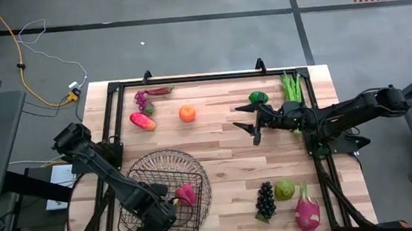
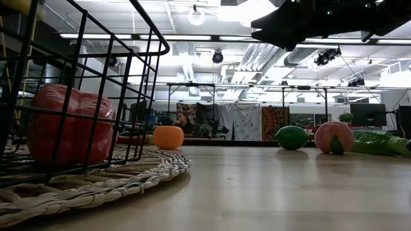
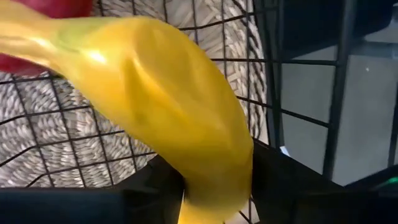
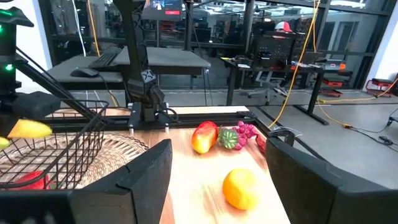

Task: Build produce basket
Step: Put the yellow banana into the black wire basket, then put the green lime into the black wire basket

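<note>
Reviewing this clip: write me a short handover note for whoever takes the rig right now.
Left gripper: inside the basket, fingers around the banana, not yet let go.
Right gripper: open, empty, hovering mid-table near the lime.
Done: one red piece lies in the basket.
Left on the table: orange, mango, purple grapes, lime, leafy green vegetable, dark grapes, pear, dragon fruit.
</note>
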`<move>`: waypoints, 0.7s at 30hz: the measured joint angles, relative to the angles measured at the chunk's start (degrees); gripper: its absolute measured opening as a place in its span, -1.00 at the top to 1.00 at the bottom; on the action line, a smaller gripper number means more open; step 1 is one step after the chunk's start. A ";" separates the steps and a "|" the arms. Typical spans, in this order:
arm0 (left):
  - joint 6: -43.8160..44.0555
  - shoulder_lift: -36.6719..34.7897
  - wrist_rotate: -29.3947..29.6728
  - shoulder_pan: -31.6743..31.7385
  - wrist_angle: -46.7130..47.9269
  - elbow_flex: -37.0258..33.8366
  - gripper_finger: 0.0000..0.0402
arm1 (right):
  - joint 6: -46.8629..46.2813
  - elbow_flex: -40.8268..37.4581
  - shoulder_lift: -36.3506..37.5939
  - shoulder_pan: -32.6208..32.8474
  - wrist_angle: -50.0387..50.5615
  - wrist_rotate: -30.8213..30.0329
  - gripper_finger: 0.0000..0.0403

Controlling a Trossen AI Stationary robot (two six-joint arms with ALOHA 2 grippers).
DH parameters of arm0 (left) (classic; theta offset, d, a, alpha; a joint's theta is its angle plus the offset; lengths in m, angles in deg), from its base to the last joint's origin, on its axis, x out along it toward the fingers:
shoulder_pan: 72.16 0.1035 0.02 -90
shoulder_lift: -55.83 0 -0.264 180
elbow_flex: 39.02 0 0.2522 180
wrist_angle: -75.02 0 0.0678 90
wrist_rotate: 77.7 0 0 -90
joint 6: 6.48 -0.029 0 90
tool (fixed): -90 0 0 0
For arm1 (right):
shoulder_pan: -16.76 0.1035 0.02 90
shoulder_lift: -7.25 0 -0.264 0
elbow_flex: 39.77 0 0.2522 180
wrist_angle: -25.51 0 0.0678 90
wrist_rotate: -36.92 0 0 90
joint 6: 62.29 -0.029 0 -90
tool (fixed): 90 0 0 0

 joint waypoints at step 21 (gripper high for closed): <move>-0.07 -4.88 -4.72 8.26 7.23 0.00 0.01 | 0.10 0.01 0.00 0.00 0.02 0.01 -0.24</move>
